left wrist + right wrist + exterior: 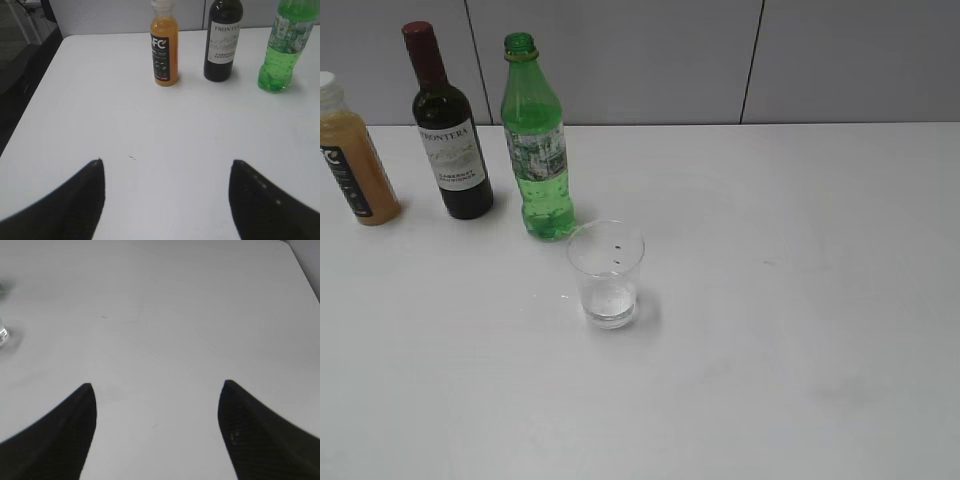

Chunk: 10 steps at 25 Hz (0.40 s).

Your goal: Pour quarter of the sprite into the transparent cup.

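Observation:
The sprite (pixel 535 140), a tall green bottle with a green cap on its neck, stands upright at the back left of the white table; the left wrist view has it (pixel 282 50) at the top right. Just in front of it and slightly right stands the transparent cup (pixel 607 273), upright, with a few dark specks; only its base edge (pixel 2 334) shows at the left border of the right wrist view. My left gripper (pixel 167 162) is open over bare table, well short of the bottles. My right gripper (pixel 157 385) is open too, holding nothing. Neither arm appears in the exterior view.
A dark wine bottle (pixel 448 125) with a red cap stands left of the sprite, and an orange juice bottle (pixel 352 155) further left. The left wrist view shows the juice (pixel 164 47) and the wine (pixel 223 40) in a row. The table's left edge (pixel 30 100) drops to a dark floor.

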Tool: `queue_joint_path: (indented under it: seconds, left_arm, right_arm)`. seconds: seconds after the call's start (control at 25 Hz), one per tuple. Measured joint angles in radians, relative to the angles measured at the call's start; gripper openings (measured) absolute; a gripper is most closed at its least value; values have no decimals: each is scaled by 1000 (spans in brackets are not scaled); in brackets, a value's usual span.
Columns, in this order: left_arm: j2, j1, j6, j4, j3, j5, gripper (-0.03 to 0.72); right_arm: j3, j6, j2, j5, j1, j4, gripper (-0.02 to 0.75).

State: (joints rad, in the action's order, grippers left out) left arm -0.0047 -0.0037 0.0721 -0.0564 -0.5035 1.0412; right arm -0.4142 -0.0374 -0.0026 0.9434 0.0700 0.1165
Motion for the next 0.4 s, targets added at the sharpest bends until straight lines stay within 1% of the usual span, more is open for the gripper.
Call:
queue_joint_path:
  seconds: [0.4]
  left_arm:
    - [0,0,-3,0,0,0,589]
  right_arm:
    - [0,0,0,0,0,0,584]
